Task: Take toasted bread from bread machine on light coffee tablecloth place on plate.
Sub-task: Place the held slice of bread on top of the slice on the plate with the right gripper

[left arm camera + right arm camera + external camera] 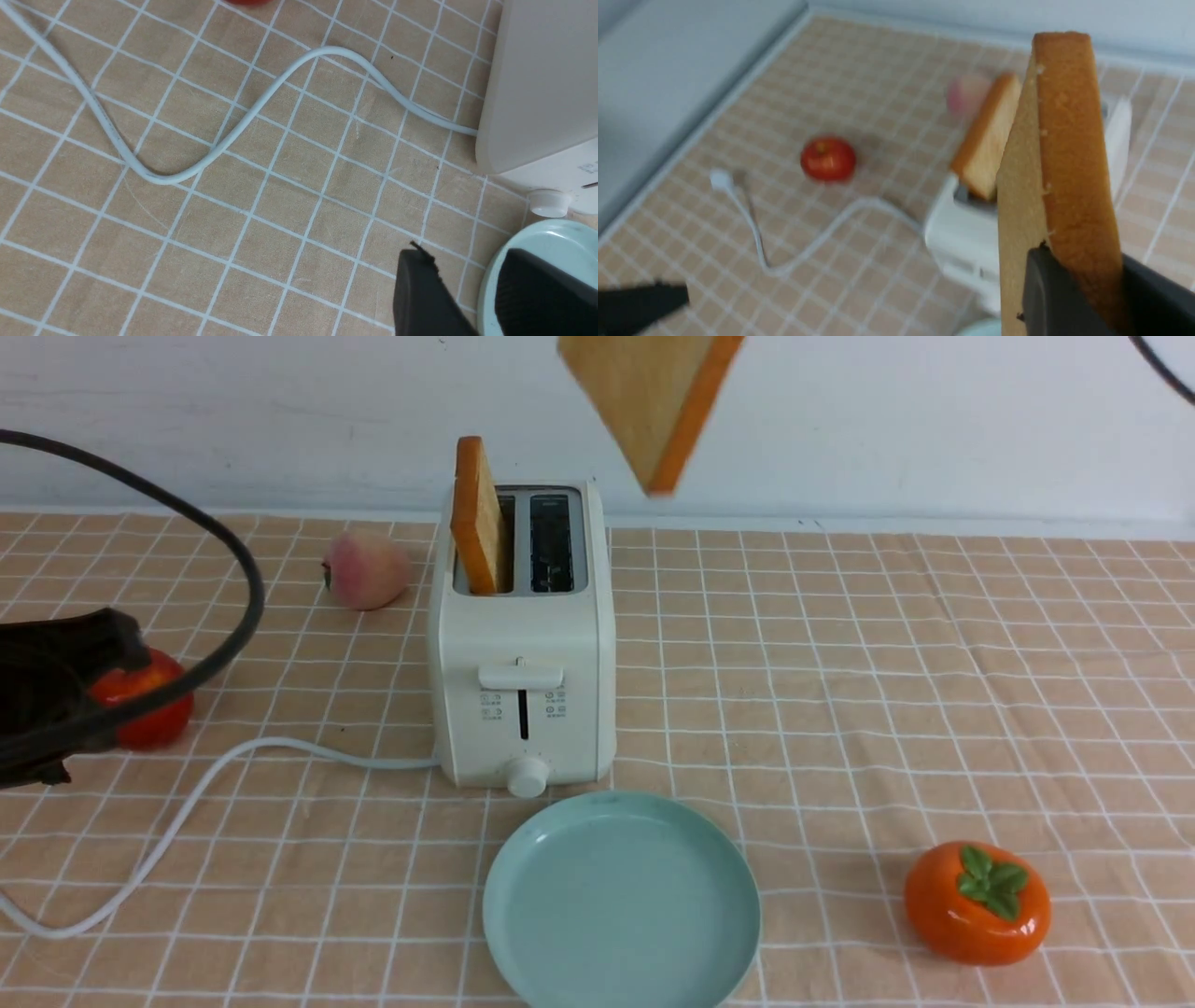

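The cream-white bread machine (521,663) stands mid-table on the light coffee tablecloth (887,691). One slice of toasted bread (478,518) stands upright in its left slot; the right slot is empty. A second slice (644,401) hangs tilted in the air above and to the right of the machine, cut off by the frame's top edge. My right gripper (1083,266) is shut on that slice's (1069,140) upper end. The pale blue-green plate (621,905) lies bare just in front of the machine. My left gripper (462,254) hovers open and empty well to the left of the plate.
The white cord (187,803) snakes left from the machine. A red fruit (154,705) sits at the left behind my left arm (56,691), a peach (366,569) behind the machine's left side, and an orange persimmon (976,903) at front right. A white wall bounds the back.
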Robot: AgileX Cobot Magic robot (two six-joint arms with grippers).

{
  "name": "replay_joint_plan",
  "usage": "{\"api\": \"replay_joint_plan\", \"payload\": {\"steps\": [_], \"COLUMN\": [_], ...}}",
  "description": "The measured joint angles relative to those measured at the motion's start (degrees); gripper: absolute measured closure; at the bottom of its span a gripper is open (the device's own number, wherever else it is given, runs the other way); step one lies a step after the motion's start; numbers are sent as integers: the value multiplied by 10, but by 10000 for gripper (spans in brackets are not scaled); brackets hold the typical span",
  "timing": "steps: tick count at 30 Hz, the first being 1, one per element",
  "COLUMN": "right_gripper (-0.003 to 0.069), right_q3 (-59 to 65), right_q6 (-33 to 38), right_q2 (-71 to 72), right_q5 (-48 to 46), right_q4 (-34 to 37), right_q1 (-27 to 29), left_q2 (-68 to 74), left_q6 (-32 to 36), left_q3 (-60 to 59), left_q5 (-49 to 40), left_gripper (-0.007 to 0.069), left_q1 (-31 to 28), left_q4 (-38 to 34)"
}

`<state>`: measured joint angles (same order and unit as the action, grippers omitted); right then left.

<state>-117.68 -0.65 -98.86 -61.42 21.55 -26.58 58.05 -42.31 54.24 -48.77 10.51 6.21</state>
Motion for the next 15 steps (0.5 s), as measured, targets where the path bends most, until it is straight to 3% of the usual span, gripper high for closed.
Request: {"api": "replay_joint_plan", "payload": {"steps": [2,6,8,11,15], "right_gripper": [555,555,555,555,555], "right_q3": [39,200,284,357,422], "right_q6": [7,60,140,244,320], "right_q2": [-1,-14,-16,-17,-26], "right_q5": [-15,-13,4,34,104], "right_q4": [11,126,235,342,397], "right_q1": [0,0,-5,-13,-17], "left_q2": [0,0,0,0,0], "left_q6": [0,0,0,0,0], "left_q3": [0,0,0,0,0], "left_q5": [0,1,0,-2,-4], "left_gripper": [387,387,387,387,387], "left_q1": [0,0,0,0,0], "left_q4": [-1,-5,-6,-12,-21]}}
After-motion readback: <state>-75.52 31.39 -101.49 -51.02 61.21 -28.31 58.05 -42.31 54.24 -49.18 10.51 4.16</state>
